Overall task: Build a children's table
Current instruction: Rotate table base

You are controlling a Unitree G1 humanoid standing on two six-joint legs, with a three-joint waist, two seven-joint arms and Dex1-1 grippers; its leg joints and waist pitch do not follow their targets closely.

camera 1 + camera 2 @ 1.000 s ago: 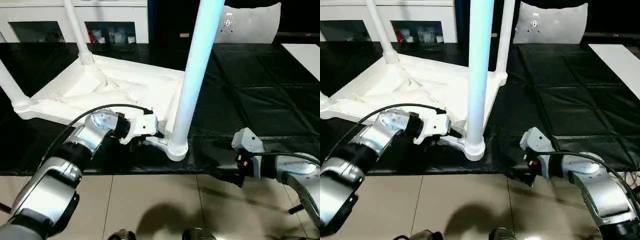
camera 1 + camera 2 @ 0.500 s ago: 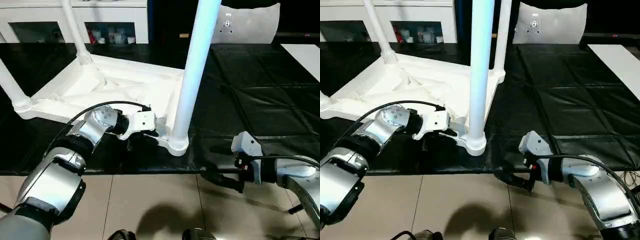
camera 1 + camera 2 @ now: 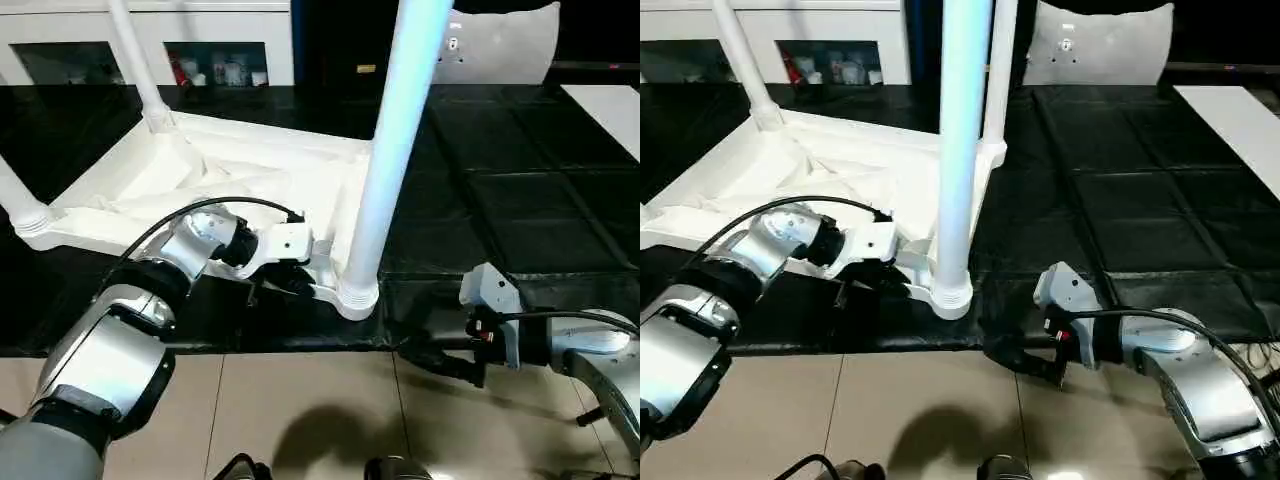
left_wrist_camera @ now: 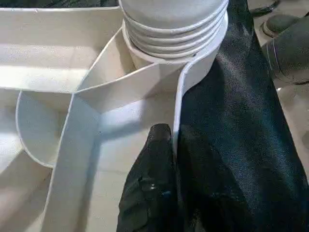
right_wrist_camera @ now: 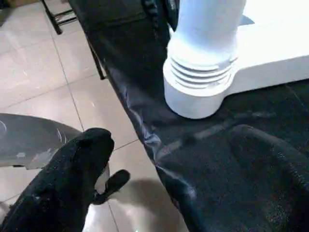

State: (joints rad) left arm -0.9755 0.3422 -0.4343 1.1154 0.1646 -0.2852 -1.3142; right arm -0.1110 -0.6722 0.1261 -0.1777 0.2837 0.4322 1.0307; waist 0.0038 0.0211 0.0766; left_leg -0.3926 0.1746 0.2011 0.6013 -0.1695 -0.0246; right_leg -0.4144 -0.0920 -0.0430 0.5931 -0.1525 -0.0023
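The white plastic square table top [image 3: 230,180] lies upside down on the black padded worktop [image 3: 520,190], with four long white tube legs [image 3: 395,150] standing in its corners, so it looks almost built. The left pincer [image 4: 166,159] pinches the top's thin rim beside the near leg. The right pincer [image 3: 440,362] hangs wide apart, empty, past the worktop's edge.

We note the table top [image 3: 250,175] and ribbed leg [image 3: 385,170] as smooth, glossy white plastic, the worktop [image 3: 500,190] as sheened black padding, the floor [image 3: 300,400] as glossy tile.
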